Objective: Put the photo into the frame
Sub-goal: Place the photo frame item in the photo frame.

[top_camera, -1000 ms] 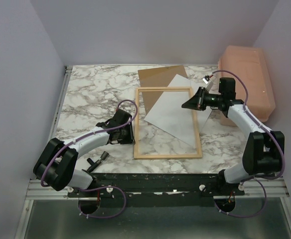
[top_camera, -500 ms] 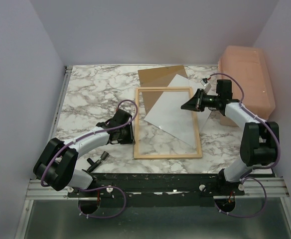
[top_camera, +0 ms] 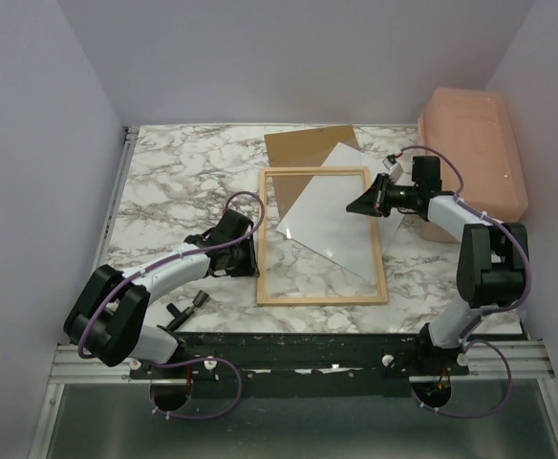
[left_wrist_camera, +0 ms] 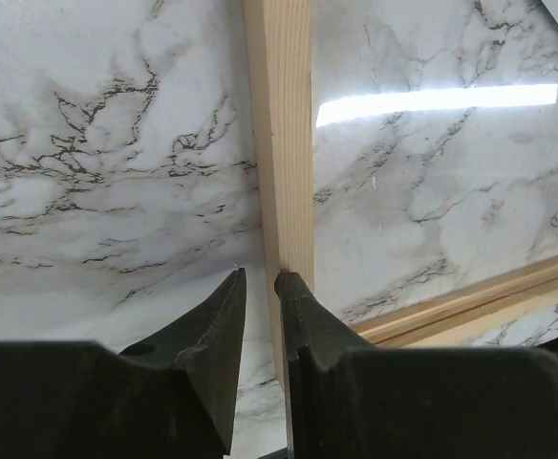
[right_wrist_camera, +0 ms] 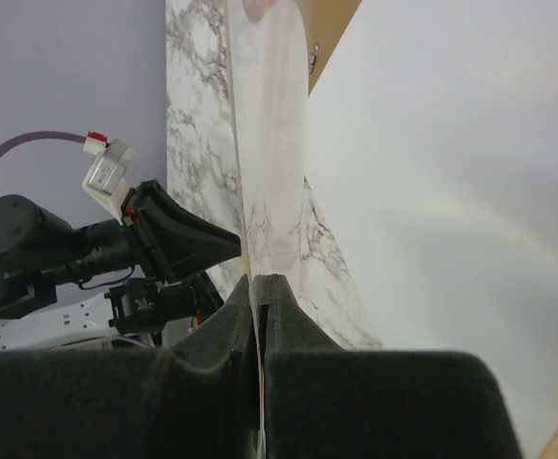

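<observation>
Right arm has folded since a second ago: its elbow now stands more upright, just off the frame's right rail, and the wrist has drawn toward the frame's far right corner. The right gripper still reaches in over the right rail. Left arm, frame and brown backing board lie as before. Two small glints now sit on the photo's edge nearest the frame's left rail.

Photo: white side up, skewed across the frame. One corner pokes past the frame's far rail onto the backing board, and the rest lies inside the frame's opening and out past its right rail, reaching toward its near right corner.

Right wrist view: right gripper has its fingers pressed together on a thin edge, with the photo spreading white to one side.

Left wrist view: left gripper has its fingers a narrow slit apart, with nothing seen between them. One tip overlaps the frame's left rail and the other is over the marble table just outside it.

Labels: a white tag with a red end on the right wrist, too small to read. A pink bin stands beyond the frame's right side.
</observation>
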`<state>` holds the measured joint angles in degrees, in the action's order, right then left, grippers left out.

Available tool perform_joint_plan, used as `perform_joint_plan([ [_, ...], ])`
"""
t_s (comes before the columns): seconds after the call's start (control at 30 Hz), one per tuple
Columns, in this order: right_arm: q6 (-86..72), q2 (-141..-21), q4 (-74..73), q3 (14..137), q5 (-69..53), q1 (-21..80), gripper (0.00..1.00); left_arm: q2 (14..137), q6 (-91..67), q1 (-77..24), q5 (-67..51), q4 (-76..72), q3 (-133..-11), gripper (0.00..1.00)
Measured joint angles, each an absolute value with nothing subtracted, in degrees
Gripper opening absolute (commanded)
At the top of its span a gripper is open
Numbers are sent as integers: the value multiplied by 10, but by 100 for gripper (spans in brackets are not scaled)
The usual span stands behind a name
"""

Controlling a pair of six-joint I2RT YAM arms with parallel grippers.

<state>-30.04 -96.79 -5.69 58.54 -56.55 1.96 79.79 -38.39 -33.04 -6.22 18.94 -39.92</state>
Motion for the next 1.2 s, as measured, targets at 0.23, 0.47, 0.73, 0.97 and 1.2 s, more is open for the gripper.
perform_joint_plan([
  [0.23, -310, -987, -56, 585, -562, 16, 1, 798, -384, -330, -61, 191, -400, 22],
  [0.47, -315, -997, -51, 585, -562, 15, 1, 799, -384, -331, -60, 193, -401, 22],
  [0.73, -332, -1010, -37, 585, -568, 15, 1, 800, -382, -331, -59, 196, -404, 19],
  [0.97, -367, -999, -26, 585, -578, 15, 1, 801, -380, -335, -56, 196, -405, 19],
  [1.2, -370, -1011, -18, 585, -583, 15, 1, 801, -380, -335, -56, 196, -405, 19],
])
